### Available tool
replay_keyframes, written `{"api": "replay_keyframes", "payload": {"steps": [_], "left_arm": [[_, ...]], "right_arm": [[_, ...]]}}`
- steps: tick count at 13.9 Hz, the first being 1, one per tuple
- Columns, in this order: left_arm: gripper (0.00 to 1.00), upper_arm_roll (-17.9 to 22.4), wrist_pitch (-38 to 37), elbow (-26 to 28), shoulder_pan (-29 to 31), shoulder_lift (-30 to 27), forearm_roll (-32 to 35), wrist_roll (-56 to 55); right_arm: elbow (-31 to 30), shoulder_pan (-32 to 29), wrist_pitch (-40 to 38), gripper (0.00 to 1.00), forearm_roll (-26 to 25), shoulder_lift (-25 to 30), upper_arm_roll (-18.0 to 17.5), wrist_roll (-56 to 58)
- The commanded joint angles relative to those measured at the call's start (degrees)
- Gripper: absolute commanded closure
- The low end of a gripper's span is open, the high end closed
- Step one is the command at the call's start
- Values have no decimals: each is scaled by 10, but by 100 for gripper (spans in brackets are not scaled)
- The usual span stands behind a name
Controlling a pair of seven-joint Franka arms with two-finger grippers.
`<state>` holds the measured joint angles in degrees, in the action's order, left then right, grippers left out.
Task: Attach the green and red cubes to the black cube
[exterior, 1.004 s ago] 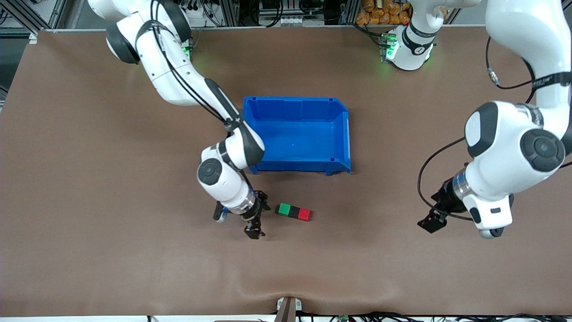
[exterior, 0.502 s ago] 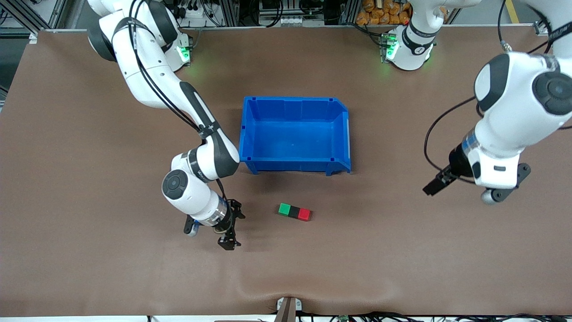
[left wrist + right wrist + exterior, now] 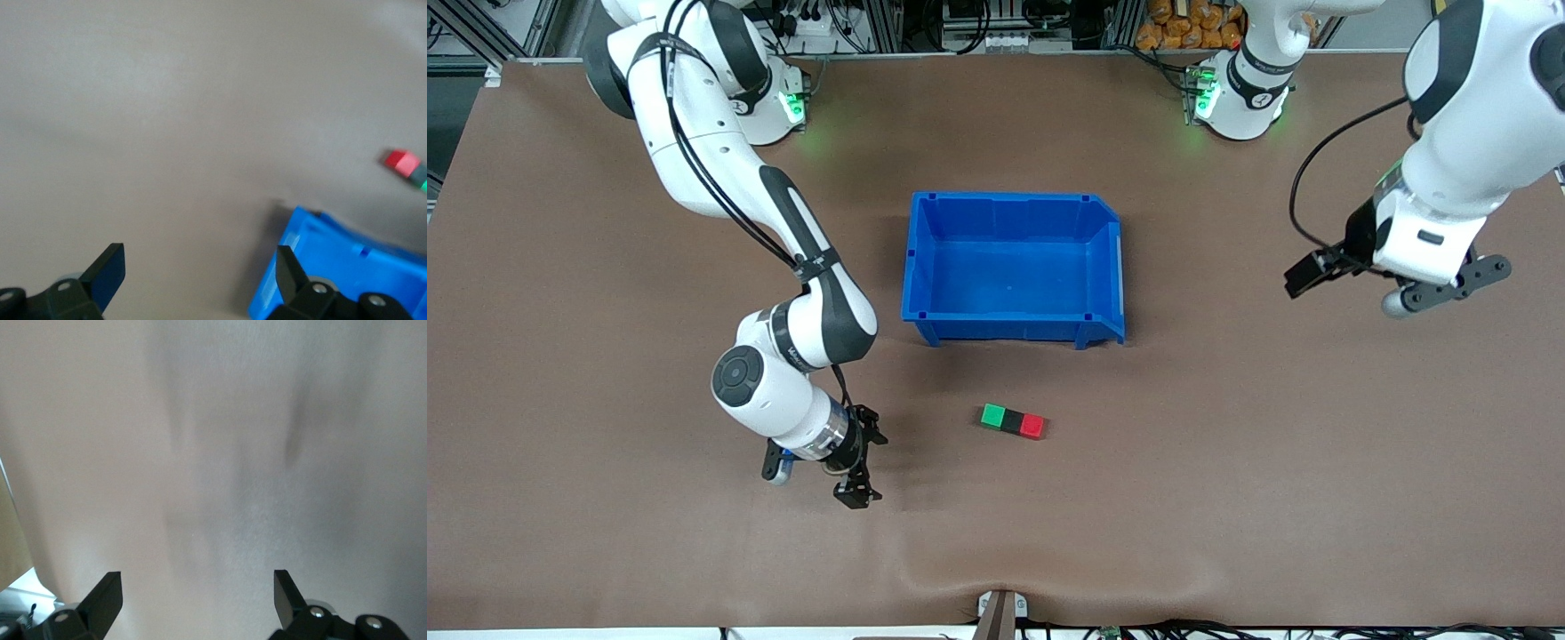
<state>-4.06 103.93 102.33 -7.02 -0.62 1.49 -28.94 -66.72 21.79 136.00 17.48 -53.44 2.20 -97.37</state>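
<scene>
The right gripper point(image 3: 857, 487) hangs low over bare brown desk point(image 3: 605, 533) toward the right arm's end, its jaws apart and holding nothing, as the right wrist view confirms with only desk surface between the fingers point(image 3: 107, 593); open desk separates it from the cubes, with nothing standing between them.

Near the middle of the desk the three small cubes lie in one short row, touching face to face: the green cube point(image 3: 992, 414) at the end toward the right arm, the black cube point(image 3: 1013, 420) between, the red cube point(image 3: 1033, 426) at the end toward the left arm; the row sits slightly askew.

Farther from the front camera than this row stands an open blue bin point(image 3: 1101, 267), upright and with nothing inside; a strip of bare desk lies between bin and cubes.

The left gripper point(image 3: 1316, 269) is raised over bare desk toward the left arm's end, well apart from bin and cubes, jaws apart and empty; its wrist view shows a corner of the bin point(image 3: 333, 260) and, farther off, the red cube point(image 3: 403, 161).
</scene>
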Motion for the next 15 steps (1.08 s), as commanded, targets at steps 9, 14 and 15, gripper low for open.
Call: {"api": "replay_keyframes", "payload": {"steps": [9, 14, 15], "left_arm": [[0, 8, -127, -61, 56, -21, 11, 287], [0, 0, -179, -88, 77, -39, 38, 358], [0, 1, -189, -97, 76, -39, 39, 359]], "right_arm": [[-10, -104, -193, 0, -2, 103, -13, 234], [-28, -119, -287, 0, -11, 172, -8, 395], [-32, -129, -310, 0, -10, 186, -8, 414]]}}
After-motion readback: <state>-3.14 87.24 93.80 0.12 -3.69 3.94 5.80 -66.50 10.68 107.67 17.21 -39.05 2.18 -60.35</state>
